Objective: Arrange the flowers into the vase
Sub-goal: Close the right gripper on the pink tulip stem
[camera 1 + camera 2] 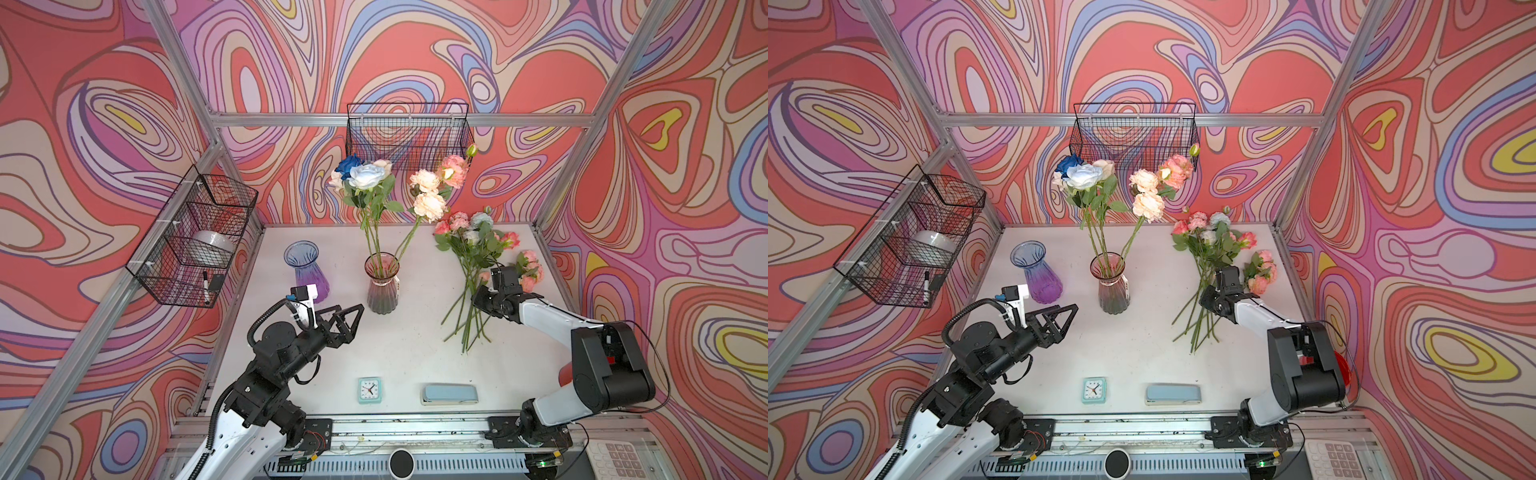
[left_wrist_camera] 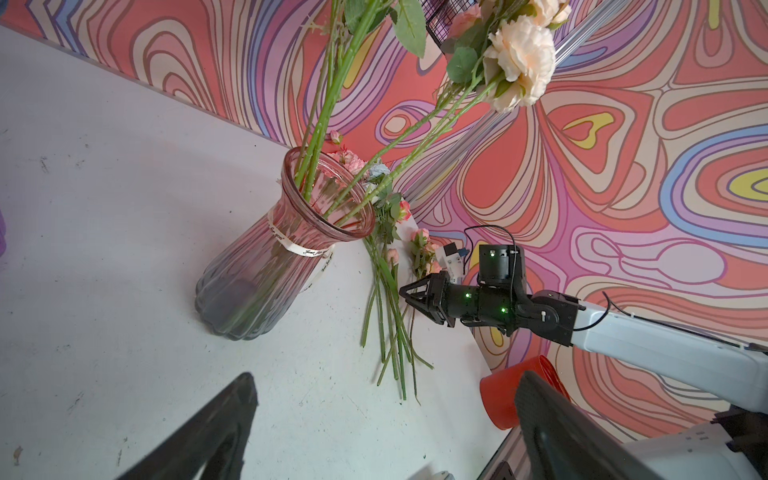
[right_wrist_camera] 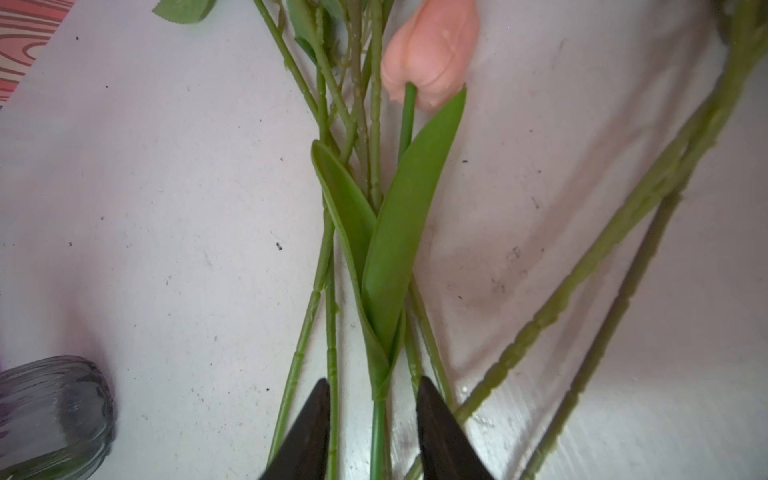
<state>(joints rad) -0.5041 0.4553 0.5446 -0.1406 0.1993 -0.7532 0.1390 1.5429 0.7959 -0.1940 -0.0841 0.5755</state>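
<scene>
Over the table, both top views: loose flowers (image 1: 473,266) lie flat on the right side of the table (image 1: 395,353), heads toward the back wall and cut ends toward the front.
Vases: the pink vase (image 1: 382,286) stands upright mid-table and already holds several stems. A purple vase (image 1: 306,270) stands empty to its left.
Right gripper (image 1: 478,298): down on the loose stems, reaching across them from the right. It is much the nearer arm.
Left gripper (image 1: 356,323): spread wide and holding nothing, in front of the purple vase and well apart from the bunch.
Left wrist view: the right gripper (image 2: 405,297) meets the stems about halfway along their length.
Right wrist view, jaws: partly apart, one on each side of a thin tulip stem (image 3: 377,432), not yet pinching it.
Long axis: the stem runs straight out from between the fingers to a peach bud (image 3: 432,50), so the jaws close square across it.
Risk, as a judgement: neighbouring stems lie just beside the fingers and could get caught in the grip.
</scene>
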